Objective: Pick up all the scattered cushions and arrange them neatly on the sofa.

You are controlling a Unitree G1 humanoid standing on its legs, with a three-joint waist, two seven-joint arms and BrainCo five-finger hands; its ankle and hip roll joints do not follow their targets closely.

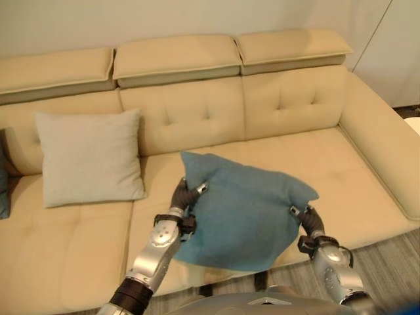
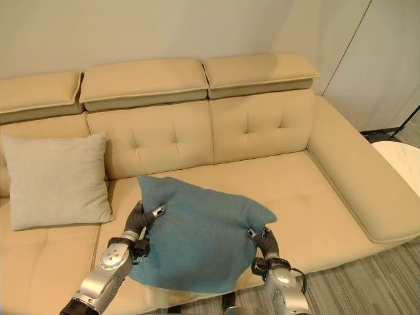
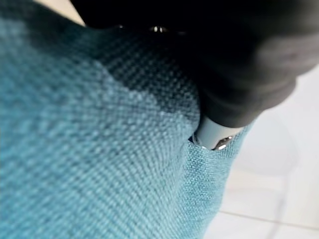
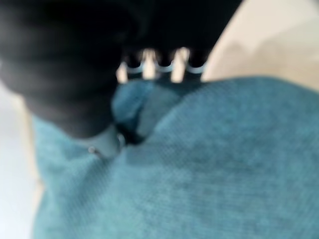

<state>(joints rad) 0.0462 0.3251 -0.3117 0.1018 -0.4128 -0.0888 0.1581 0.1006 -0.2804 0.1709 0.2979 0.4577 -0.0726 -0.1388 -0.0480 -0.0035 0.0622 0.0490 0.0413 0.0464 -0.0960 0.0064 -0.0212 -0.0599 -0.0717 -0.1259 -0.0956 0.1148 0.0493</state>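
Observation:
A teal cushion point(image 1: 243, 210) hangs over the front of the middle seat of the beige sofa point(image 1: 308, 151), held at both sides. My left hand point(image 1: 185, 195) is shut on its left edge, and my right hand point(image 1: 307, 218) is shut on its right corner. Up close, the teal weave point(image 3: 99, 149) runs under my left hand's thumb point(image 3: 214, 134), and the same cloth point(image 4: 209, 164) bunches under my right hand point(image 4: 107, 142). A light grey cushion point(image 1: 88, 157) leans upright against the backrest on the left seat.
The edge of a dark blue cushion point(image 1: 3, 184) shows at the far left of the sofa. The right seat and the right armrest point(image 1: 384, 151) are bare. Grey wood floor point(image 1: 387, 256) runs before the sofa, and a white round table edge point(image 2: 403, 161) sits at right.

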